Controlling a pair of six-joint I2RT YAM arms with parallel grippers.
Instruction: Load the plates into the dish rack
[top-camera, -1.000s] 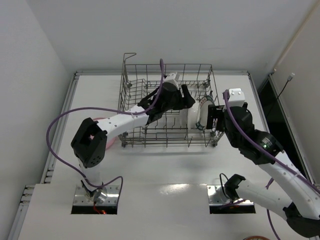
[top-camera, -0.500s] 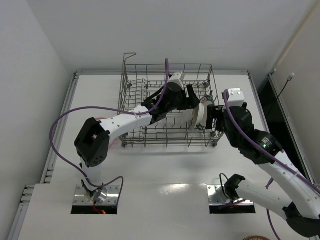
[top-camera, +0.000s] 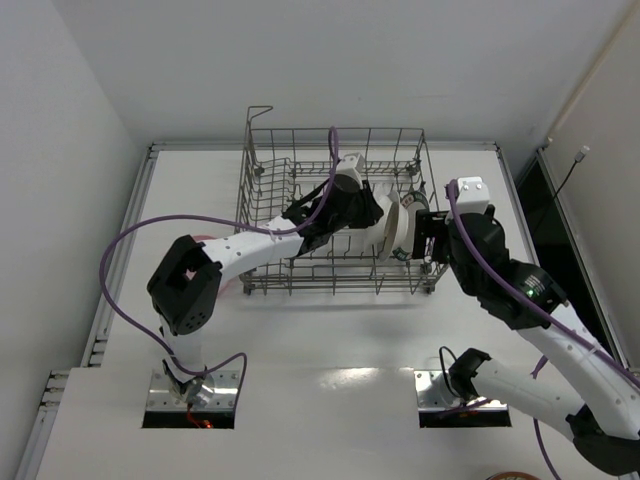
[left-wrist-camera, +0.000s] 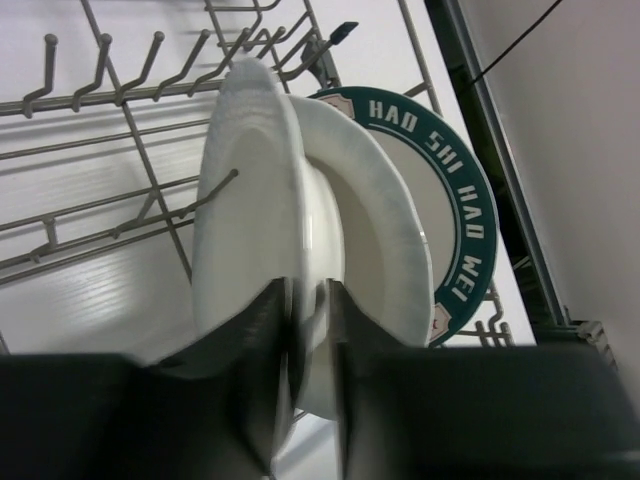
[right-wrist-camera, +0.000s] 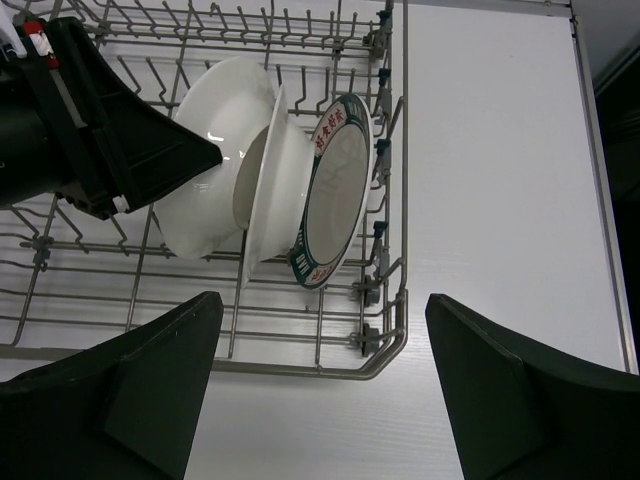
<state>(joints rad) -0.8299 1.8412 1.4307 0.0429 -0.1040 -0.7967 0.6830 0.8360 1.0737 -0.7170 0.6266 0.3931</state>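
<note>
Grey wire dish rack (top-camera: 330, 285) at twelve o'clock. Upright at its three o'clock end: plain white round plate (left-wrist-camera: 245, 230), second white plate (left-wrist-camera: 375, 230), teal-rimmed plate (left-wrist-camera: 472, 225). Left gripper (left-wrist-camera: 305, 300) clenched on first plate's rim; right gripper (right-wrist-camera: 322, 300) spread wide, empty.

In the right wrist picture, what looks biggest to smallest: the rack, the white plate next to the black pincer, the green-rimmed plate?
1. Rack: easily the biggest.
2. Left white plate and green-rimmed plate: these look nearly alike. Both are tilted, so I won't rank them.
</note>
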